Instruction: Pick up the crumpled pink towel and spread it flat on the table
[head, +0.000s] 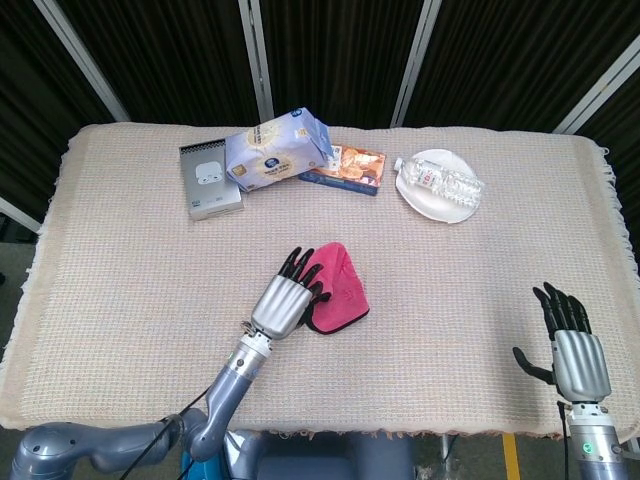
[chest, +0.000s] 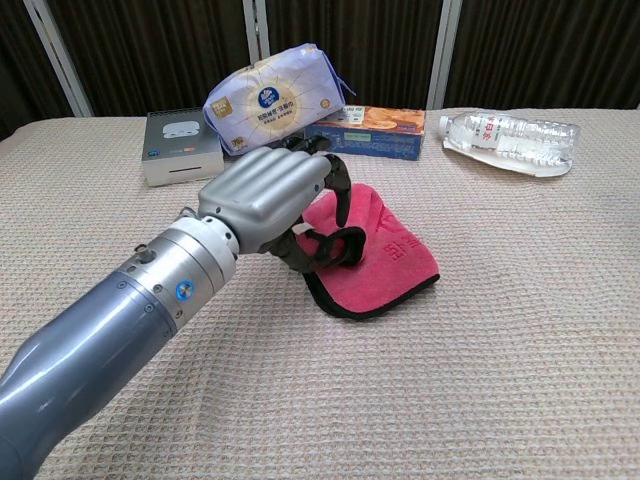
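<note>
hovering over the near-left edge of the crumpled pink towel with black trim (head: 338, 288) is the silver left hand with black fingers (head: 287, 300). its fingers (chest: 337, 185) are curled down over the towel's bunched black-edged fold, but honestly can't tell if it's actually gripping the cloth or just resting on it. the arm's grey forearm (chest: 120, 320) fills the lower left of the chest view.

the silver right hand (head: 570, 343) is way off at the near-right edge of the beige woven table cover (head: 480, 300), palm away, fingers up and spread, holding nothing.

the towel sits about mid-table, still folded over on itself, not flat.

further back along the far side, left to right: a small grey box (head: 209, 180), a pale blue soft pack of tissues (head: 277, 148) leaning against it, a flat blue and orange carton (head: 350, 168), and a clear plastic water bottle (head: 445, 181) lying on a white round plate (head: 419, 195).
</note>
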